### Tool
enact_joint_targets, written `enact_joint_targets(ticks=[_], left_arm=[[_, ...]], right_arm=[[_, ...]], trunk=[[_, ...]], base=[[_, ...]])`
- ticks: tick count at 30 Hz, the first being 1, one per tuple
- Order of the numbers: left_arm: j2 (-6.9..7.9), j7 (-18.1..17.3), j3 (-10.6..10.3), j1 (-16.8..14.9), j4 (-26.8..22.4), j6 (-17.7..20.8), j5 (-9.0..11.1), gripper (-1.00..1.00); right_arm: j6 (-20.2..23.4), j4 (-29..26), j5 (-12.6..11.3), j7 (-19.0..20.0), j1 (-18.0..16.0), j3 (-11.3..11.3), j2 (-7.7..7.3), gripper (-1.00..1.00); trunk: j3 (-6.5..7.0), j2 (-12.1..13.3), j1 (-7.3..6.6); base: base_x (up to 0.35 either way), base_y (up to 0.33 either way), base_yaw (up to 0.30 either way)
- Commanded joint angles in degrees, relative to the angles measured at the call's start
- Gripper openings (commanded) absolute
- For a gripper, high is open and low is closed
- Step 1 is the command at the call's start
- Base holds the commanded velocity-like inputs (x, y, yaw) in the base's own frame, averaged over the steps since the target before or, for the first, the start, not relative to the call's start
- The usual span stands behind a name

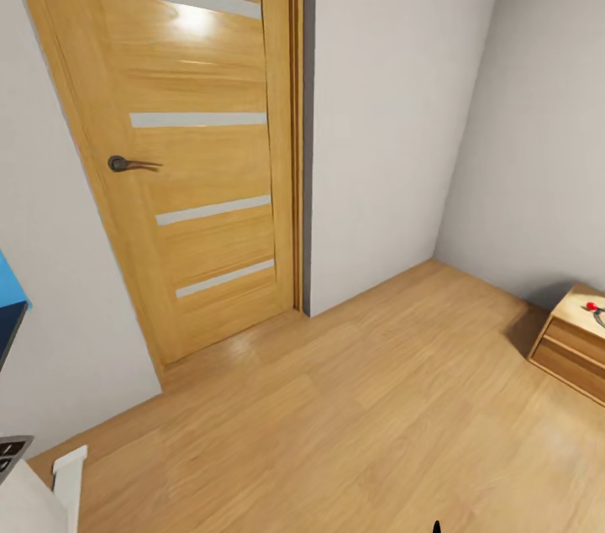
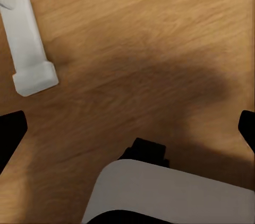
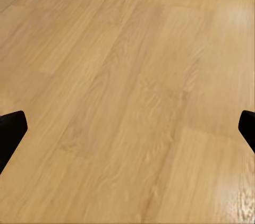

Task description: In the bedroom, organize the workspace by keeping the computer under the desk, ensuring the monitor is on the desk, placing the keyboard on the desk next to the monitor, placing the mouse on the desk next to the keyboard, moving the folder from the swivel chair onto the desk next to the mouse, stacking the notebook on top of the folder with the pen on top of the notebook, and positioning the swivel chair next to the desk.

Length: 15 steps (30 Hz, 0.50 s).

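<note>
I face the bedroom's oak door [image 1: 193, 146], which has frosted strips and a dark handle and is closed. A white leg of the desk [image 1: 69, 470] stands at the lower left edge of the head view, and the same desk leg [image 2: 26, 38] rests on the wood floor in the left wrist view. My left gripper [image 2: 127, 128] hangs open over the floor beside that leg, with nothing between its black fingertips [image 2: 10, 134]. The right gripper [image 3: 127, 128] is open over bare wood planks, fingertips [image 3: 10, 131] wide apart.
A light-wood chest of drawers [image 1: 576, 348] with a small red item on top stands against the right wall. A blue wall panel [image 1: 10, 285] shows at the left edge. Grey walls meet in a corner behind open wood floor [image 1: 378, 407]. My own pale base [image 2: 170, 195] sits under the left gripper.
</note>
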Motion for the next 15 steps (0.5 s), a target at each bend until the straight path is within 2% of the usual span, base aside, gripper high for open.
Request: enact_joint_targets(ticks=[1, 15], left_arm=[[0.05, 0.38, -0.49, 0.00, -0.08, -0.20, 0.57, 1.00], [0.05, 0.38, -0.49, 0.00, -0.08, -0.20, 0.53, 1.00]], right_arm=[[-0.09, -0.02, 0.10, -0.59, -0.02, 0.37, -0.01, 1.00], [-0.17, -0.02, 0.18, -0.59, -0.02, 0.46, -0.01, 1.00]], trunk=[[-0.07, -0.02, 0.03], [-0.11, -0.02, 0.03]], base=[[0.320, -0.136, 0.242], [0.319, -0.149, 0.271]])
